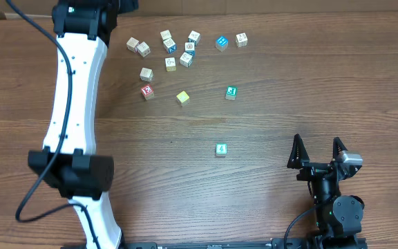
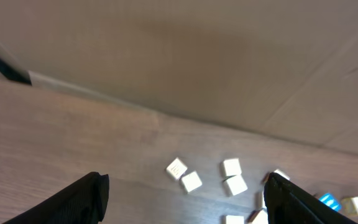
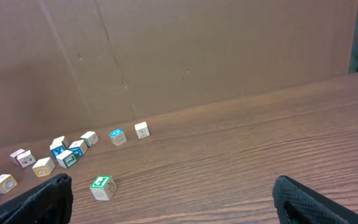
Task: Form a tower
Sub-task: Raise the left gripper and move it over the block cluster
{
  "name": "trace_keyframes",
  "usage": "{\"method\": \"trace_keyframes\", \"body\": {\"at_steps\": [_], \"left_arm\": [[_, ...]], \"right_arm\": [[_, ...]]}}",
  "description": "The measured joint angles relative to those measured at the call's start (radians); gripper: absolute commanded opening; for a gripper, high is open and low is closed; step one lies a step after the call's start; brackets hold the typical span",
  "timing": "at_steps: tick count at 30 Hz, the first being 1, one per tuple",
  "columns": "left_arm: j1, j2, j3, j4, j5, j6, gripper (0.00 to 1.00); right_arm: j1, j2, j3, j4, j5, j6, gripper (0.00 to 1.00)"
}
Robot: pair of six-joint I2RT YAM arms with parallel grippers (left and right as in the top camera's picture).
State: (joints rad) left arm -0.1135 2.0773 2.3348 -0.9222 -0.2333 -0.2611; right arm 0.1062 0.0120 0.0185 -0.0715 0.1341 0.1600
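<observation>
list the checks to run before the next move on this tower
1. left gripper open with nothing between its fingers: ok
2. right gripper open and empty, parked at the near right of the table: ok
3. tower standing alone, apart from the loose cubes: ok
4. how many cubes the tower holds and whether they are squared up: cannot tell, since the overhead view shows only its teal top face and neither wrist view shows it
5. a loose cube free to pick: ok, the yellow cube sits clear of its neighbours
</observation>
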Motion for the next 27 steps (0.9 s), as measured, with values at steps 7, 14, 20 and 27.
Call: {"method": "trace_keyframes", "body": {"at_steps": [7, 14, 20, 27], "left_arm": [[0.032, 0.192, 0.000, -0.106, 0.095, 0.003, 0.82], [0.030, 0.321, -0.005, -0.214, 0.136, 0.033, 0.90], [0.030, 0.364, -0.005, -0.310, 0.145, 0.049, 0.94], [0.030, 0.369, -0.005, -0.393, 0.156, 0.055, 0.98]], "right_arm": [[0.000, 0.000, 0.000, -0.001, 0.000, 0.000, 1.00], [0.000, 0.000, 0.000, 0.000, 0.000, 0.000, 1.00], [0.000, 0.000, 0.000, 0.000, 0.000, 0.000, 1.00], [0.000, 0.000, 0.000, 0.000, 0.000, 0.000, 1.00]]}}
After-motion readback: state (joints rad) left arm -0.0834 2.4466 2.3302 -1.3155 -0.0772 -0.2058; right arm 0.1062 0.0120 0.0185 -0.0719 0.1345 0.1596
